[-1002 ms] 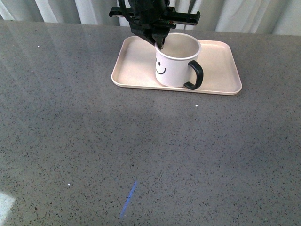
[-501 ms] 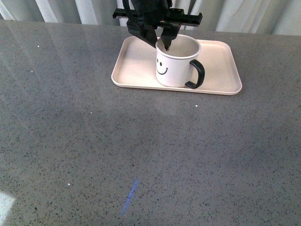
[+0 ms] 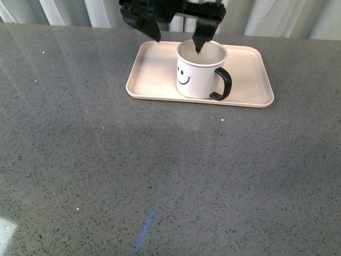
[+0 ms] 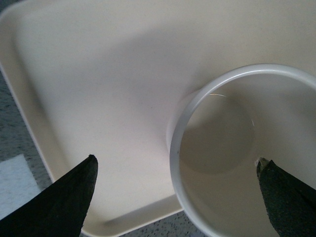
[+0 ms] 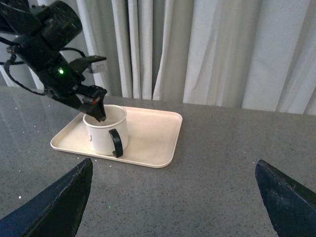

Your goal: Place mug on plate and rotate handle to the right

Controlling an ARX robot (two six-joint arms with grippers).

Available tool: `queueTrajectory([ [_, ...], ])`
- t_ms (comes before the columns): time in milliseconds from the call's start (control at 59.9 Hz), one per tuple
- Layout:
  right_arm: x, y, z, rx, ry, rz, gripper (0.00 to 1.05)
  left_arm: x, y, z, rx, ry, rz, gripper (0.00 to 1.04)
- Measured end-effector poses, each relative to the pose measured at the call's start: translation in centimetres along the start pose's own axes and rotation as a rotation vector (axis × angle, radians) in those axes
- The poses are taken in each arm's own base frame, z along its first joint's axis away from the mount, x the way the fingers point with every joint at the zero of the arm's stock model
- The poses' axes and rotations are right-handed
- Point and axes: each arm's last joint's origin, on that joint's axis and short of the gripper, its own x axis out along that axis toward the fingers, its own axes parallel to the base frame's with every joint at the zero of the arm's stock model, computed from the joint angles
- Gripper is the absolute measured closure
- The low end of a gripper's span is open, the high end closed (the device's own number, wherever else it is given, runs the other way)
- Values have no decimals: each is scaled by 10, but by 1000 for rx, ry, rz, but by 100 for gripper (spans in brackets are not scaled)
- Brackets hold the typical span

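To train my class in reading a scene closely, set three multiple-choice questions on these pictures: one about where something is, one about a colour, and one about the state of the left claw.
1. Where does the mug stand?
A. On the plate
B. Beside the plate
C. Lifted clear in a claw

2. What colour is the handle?
A. White
B. Black
C. Pink

3. How is the left claw?
A. Shut on the handle
B. Open
C. Shut on the mug's rim

Answers:
1 A: the mug's base rests inside the plate's raised rim.
2 B: the loop shows glossy black against the white mug.
3 B: in the left wrist view its fingers stand wide apart, one on either side of the mug's rim.
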Motion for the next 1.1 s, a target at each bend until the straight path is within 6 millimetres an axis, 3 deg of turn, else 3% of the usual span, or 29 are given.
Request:
queueTrajectory([
  [250, 0, 0, 0, 0, 0, 0, 9, -72, 24, 13, -60, -196, 32, 9],
  [401, 0, 0, 0, 0, 0, 0, 9, -104, 42, 0, -125, -333, 120, 10],
  [467, 0, 0, 0, 0, 0, 0, 9, -114, 46, -8, -144, -497, 283, 18],
  [534, 0, 0, 0, 0, 0, 1, 9, -137, 53, -37, -203, -778, 451, 32],
  [568, 0, 0, 0, 0, 0, -1, 9, -157, 57, -63, -220, -909, 473, 41],
  [684, 0, 0, 0, 0, 0, 0, 9, -196, 60, -131, -236, -1083, 507, 64],
  [801, 0, 0, 0, 0, 0, 0, 9, -183, 60, -199, -240, -995, 506, 93],
  [868, 0, 0, 0, 0, 0, 0, 9, -180, 59, -218, -239, -968, 499, 103],
  [1102, 0, 0, 0, 0, 0, 0, 9, -195, 52, -265, -234, -992, 502, 103],
])
